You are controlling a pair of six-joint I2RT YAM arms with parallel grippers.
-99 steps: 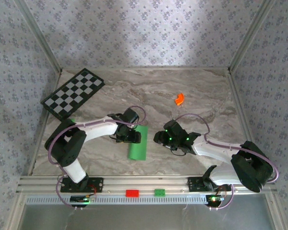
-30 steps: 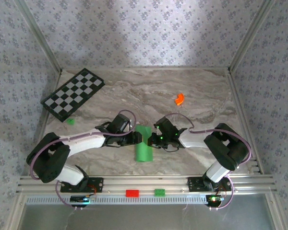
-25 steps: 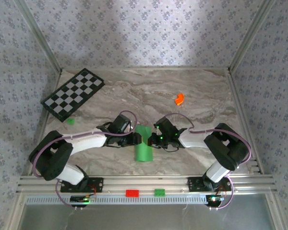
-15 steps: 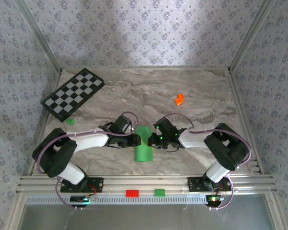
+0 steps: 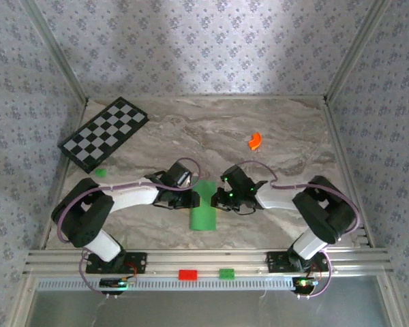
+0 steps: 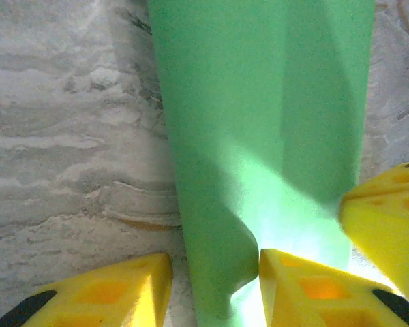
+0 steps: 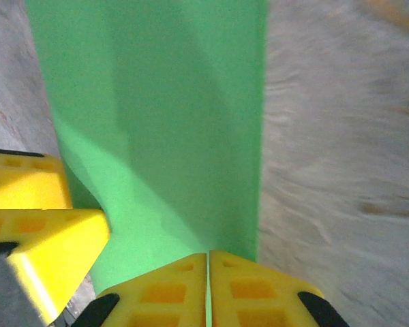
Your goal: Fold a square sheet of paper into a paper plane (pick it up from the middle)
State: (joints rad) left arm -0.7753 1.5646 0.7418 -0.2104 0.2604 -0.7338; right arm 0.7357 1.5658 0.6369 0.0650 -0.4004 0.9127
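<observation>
Green and matte, the sheet of paper (image 5: 204,216) lay folded into a long narrow strip near the middle of the marbled table (image 5: 286,119), running from far to near. Both grippers met at its far half, one on each side, and their dark wrists hid the strip's edges there in the overhead view.

The left gripper (image 5: 193,199) reached in from the left. Its wrist camera showed its yellow fingers (image 6: 102,289) standing partly apart, with the raised left edge of the paper (image 6: 259,102) sitting in the gap and touching only the right-hand finger; it had no firm hold.

The right gripper (image 5: 217,198) reached in from the right. In its own view the two fingers (image 7: 259,289) were pressed together, with a hairline of green between them, over the paper just inside its right edge. A finger of the opposite gripper showed at the side of each wrist view, just beside the paper.

A black-and-white checkered board (image 5: 103,133) lay at the far left, well apart, with a tiny green block (image 5: 99,172) near its near corner. A small orange curved piece (image 5: 254,140) sat far right. A red block (image 5: 187,274) and another green block (image 5: 226,274) rested on the metal rail (image 5: 204,261) at the near edge.
</observation>
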